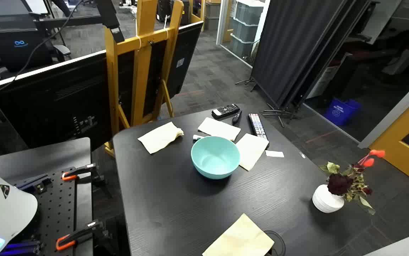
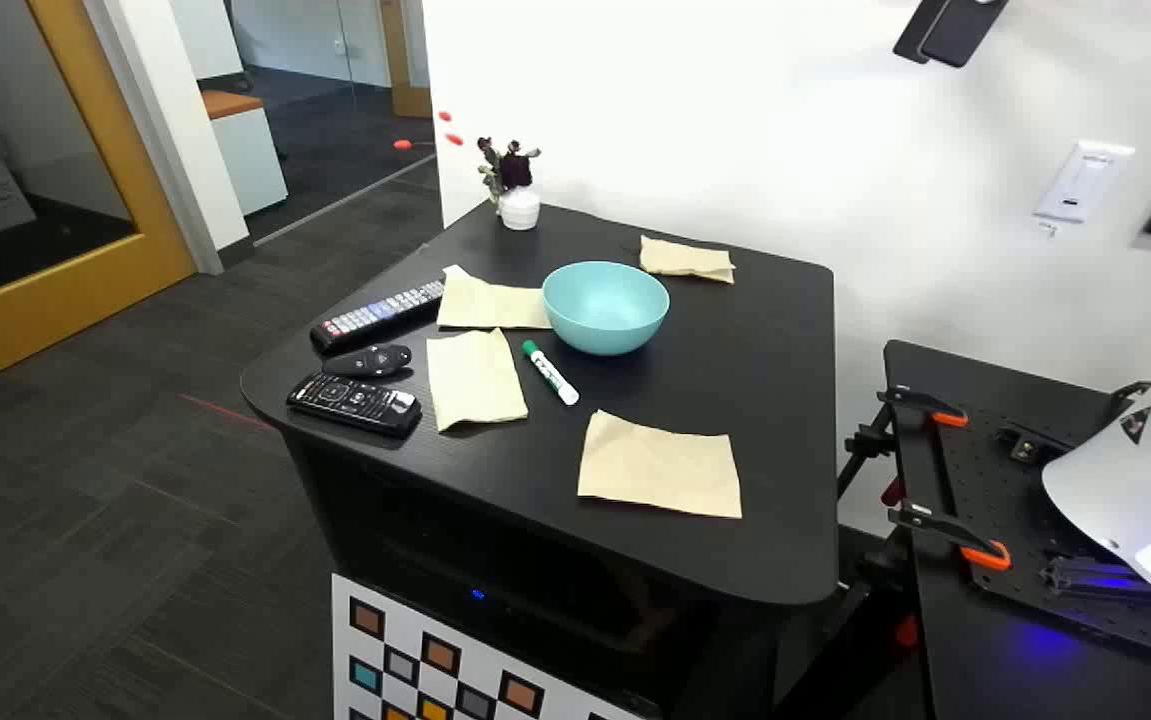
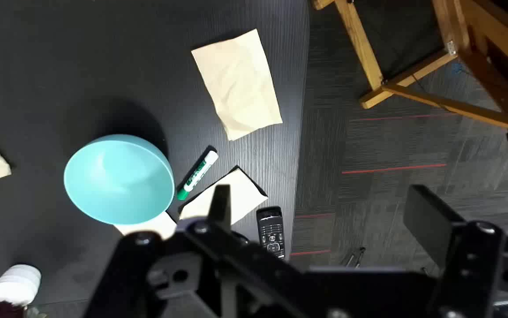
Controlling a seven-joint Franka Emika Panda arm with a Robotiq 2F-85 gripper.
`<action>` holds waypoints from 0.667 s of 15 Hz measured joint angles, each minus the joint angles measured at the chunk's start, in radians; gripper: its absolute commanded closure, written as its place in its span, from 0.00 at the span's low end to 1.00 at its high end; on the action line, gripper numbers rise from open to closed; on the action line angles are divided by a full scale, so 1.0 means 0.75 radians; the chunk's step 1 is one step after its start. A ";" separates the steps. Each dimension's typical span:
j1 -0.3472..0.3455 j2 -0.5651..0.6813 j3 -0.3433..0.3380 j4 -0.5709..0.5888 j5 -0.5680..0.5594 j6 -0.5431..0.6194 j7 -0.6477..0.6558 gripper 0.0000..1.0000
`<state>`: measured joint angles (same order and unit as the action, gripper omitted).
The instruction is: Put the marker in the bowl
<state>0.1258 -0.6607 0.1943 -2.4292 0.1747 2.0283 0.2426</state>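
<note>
The marker, white with a green cap and green label, lies on the dark table in an exterior view and in the wrist view. Its white end shows behind the bowl in an exterior view. The round teal bowl stands upright and empty beside the marker, in both exterior views and the wrist view. My gripper is open with nothing between its fingers. It is above the table's edge, with the marker and bowl to its left in the wrist view. A dark piece at an exterior view's top may be the gripper.
Several folded cream cloths lie around the bowl. Black remotes lie near the table's edge. A white pot with flowers stands at a corner. A wooden easel with a large black screen stands close to the table.
</note>
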 measured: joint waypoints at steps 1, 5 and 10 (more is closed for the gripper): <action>0.000 0.000 0.000 0.000 0.000 0.000 0.000 0.00; 0.000 0.000 0.000 0.000 0.000 0.000 0.000 0.00; -0.006 0.013 0.005 0.000 -0.006 0.005 0.011 0.00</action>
<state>0.1216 -0.6512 0.1979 -2.4291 0.1704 2.0319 0.2507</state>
